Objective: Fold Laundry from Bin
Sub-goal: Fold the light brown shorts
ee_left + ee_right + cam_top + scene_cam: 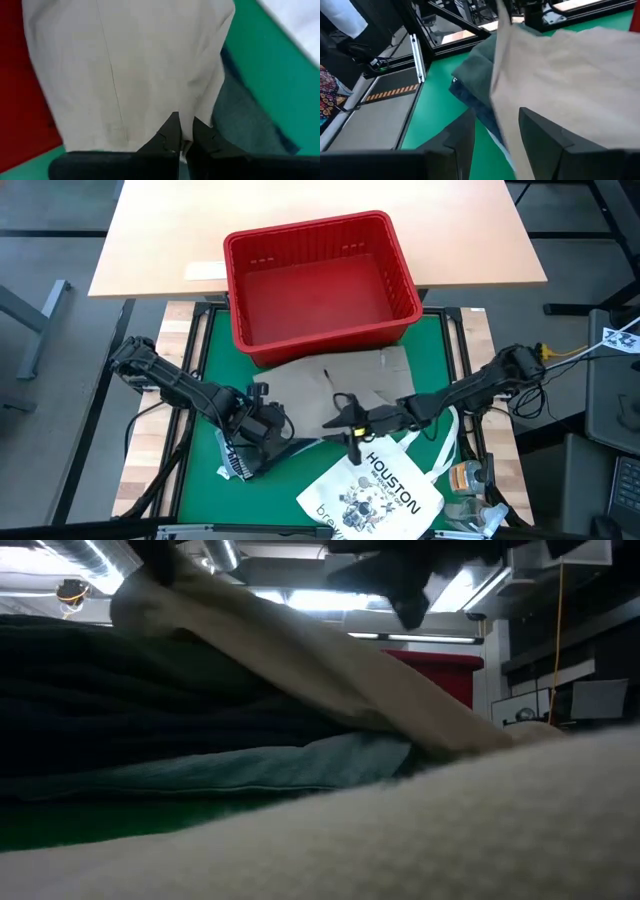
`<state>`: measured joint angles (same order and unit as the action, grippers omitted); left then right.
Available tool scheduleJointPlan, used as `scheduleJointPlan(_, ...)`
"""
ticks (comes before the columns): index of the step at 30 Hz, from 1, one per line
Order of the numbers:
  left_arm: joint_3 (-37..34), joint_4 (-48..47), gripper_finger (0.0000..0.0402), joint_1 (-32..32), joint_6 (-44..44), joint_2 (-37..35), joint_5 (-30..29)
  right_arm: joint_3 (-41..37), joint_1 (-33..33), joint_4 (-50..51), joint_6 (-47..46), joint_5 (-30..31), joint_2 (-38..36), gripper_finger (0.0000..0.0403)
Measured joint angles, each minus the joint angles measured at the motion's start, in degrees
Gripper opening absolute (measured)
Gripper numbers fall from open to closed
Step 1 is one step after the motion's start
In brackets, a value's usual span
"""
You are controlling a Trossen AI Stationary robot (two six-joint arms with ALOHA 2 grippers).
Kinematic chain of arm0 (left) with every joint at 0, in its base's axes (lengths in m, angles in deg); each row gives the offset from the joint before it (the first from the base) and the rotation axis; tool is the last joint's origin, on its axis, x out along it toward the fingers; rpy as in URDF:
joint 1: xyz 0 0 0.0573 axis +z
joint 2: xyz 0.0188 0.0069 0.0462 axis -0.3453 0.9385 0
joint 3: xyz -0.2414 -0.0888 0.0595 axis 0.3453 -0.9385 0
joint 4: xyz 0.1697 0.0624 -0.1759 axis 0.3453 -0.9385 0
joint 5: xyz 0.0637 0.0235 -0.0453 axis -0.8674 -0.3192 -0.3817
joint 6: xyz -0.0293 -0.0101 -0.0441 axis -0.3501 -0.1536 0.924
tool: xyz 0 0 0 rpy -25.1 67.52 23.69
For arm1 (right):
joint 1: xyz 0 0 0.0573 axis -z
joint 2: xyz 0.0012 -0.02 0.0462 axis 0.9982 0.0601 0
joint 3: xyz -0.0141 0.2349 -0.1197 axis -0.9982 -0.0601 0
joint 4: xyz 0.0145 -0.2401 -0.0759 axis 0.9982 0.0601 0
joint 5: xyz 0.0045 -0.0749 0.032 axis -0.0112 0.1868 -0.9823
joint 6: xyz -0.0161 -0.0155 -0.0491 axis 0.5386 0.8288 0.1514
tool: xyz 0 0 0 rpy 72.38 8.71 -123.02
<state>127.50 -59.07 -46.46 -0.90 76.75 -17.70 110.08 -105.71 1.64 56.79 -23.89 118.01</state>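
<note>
While the left gripper [184,131] pinches khaki garment [340,380], darker laundry [475,70] lies half-hidden.

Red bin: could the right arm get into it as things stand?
Probably: the right pincer has nothing between its fingers, and the red bin beyond stands empty and unobstructed.

Matt khaki cloth garment [345,385] (faintly seamed); glossy red slotted plastic bin [320,285]; smooth green surface [215,340]; pale wood tabletop [300,205].
</note>
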Motion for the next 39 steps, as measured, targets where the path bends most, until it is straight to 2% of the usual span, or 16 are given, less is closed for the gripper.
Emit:
scheduleJointPlan(4,-0.07,-1.40,0.0009,0.00,0.76,0.00,0.10,0.00,0.00,-5.62,0.13,2.05,4.81,0.0154)
scheduleJointPlan(8,-0.07,-0.95,0.0009,0.00,0.81,0.00,0.14,0.36,0.04,-11.66,2.76,6.78,8.27,0.0154)
scheduleJointPlan(15,-0.07,0.56,0.0010,0.00,0.82,0.00,-2.96,9.36,0.04,-12.00,9.33,9.85,12.17,0.0154)
scheduleJointPlan(20,-0.07,0.58,0.0010,0.00,0.83,0.00,-3.11,20.44,0.23,-1.67,11.83,11.62,17.04,0.0154)
scheduleJointPlan(26,-0.07,0.65,0.0011,0.00,0.85,0.00,-2.88,31.73,1.38,13.90,11.89,16.73,23.82,0.0154)
scheduleJointPlan(31,-0.07,0.66,0.0033,-0.03,0.87,0.00,-2.84,35.58,2.10,15.95,11.75,13.72,26.54,0.0152)
scheduleJointPlan(34,-0.07,0.61,0.0057,-0.07,0.80,0.00,-2.82,35.58,2.03,16.07,11.74,15.24,26.54,0.0130)
scheduleJointPlan(39,-0.07,-0.32,0.0097,-1.38,0.52,0.00,-2.42,35.58,2.36,16.08,11.79,16.39,26.54,0.0041)
